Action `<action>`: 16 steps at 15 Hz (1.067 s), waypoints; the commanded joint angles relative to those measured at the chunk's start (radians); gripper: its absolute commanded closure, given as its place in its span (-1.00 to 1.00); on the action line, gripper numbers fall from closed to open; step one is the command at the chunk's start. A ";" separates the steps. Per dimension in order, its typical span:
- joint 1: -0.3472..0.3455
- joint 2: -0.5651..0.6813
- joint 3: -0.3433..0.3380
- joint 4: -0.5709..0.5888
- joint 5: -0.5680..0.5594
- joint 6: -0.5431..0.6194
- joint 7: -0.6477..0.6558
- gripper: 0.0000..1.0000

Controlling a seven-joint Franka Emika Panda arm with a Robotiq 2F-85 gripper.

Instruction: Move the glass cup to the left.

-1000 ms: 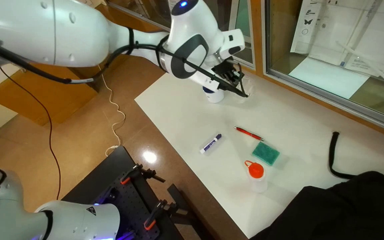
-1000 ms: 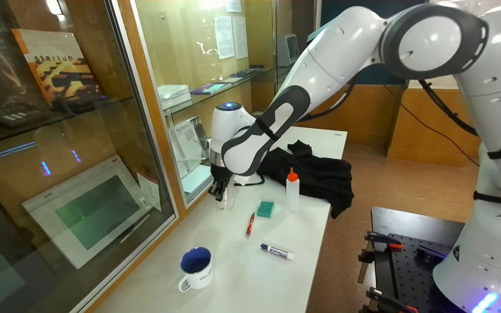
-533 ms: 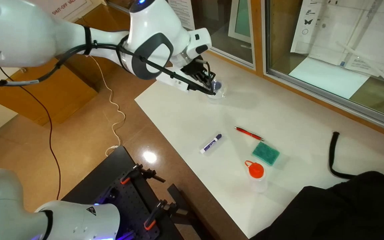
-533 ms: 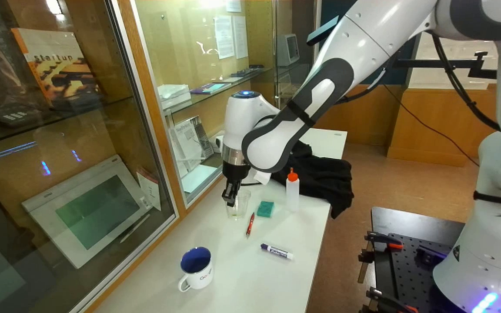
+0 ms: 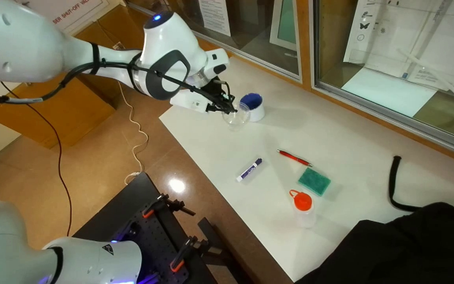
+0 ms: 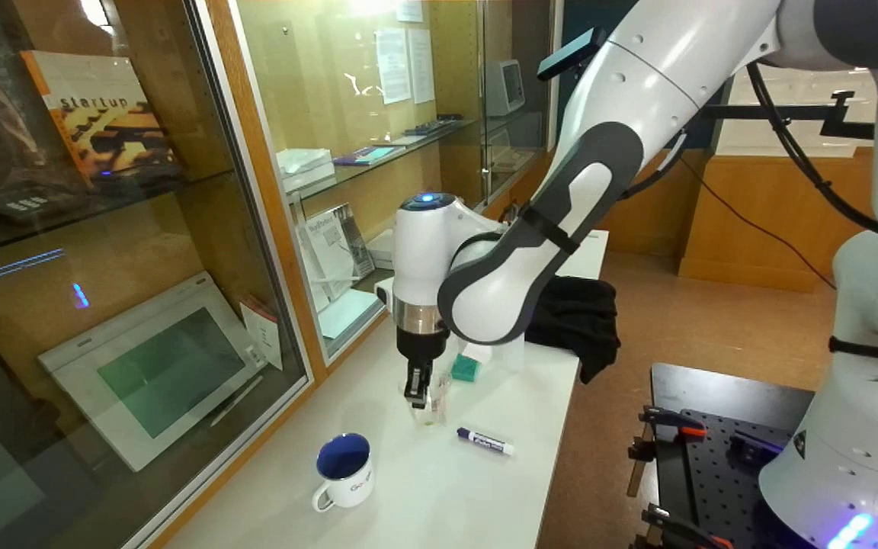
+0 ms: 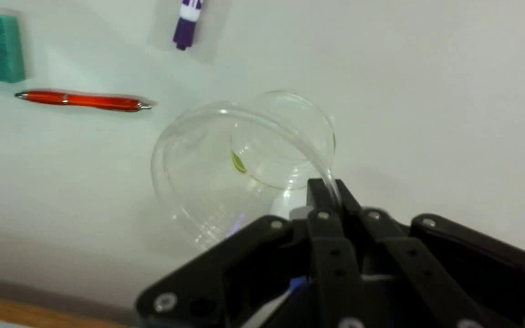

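The clear glass cup (image 5: 235, 122) is at my fingertips in both exterior views (image 6: 436, 408). In the wrist view the glass cup (image 7: 198, 168) fills the middle, its rim toward the camera and a small green leaf print on it. My gripper (image 7: 331, 189) is shut on its rim and wall, one finger inside and one outside. The gripper also shows in both exterior views (image 5: 231, 111) (image 6: 414, 402), pointing down. In an exterior view the cup overlaps the blue-and-white mug (image 5: 257, 112). The cup's base is clear of the table.
The mug (image 6: 347, 480) stands upright near the cup. A purple marker (image 6: 485, 441), a red pen (image 5: 294, 158), a green sponge (image 5: 314, 182) and an orange-capped bottle (image 5: 302, 202) are on the white table (image 5: 211, 134). Black cloth (image 6: 572, 316) lies farther along. Glass cabinets (image 5: 392, 67) line one side.
My gripper and the glass cup have moved together along the table toward the mug's end and away from the glass cabinets. The mug, marker, sponge and bottle have not moved.
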 commanded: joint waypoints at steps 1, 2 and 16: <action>0.051 -0.049 0.034 -0.102 -0.036 0.025 -0.018 0.97; 0.070 -0.038 0.044 -0.113 -0.050 0.055 -0.010 0.97; 0.326 0.193 -0.076 -0.013 -0.300 0.180 0.197 0.97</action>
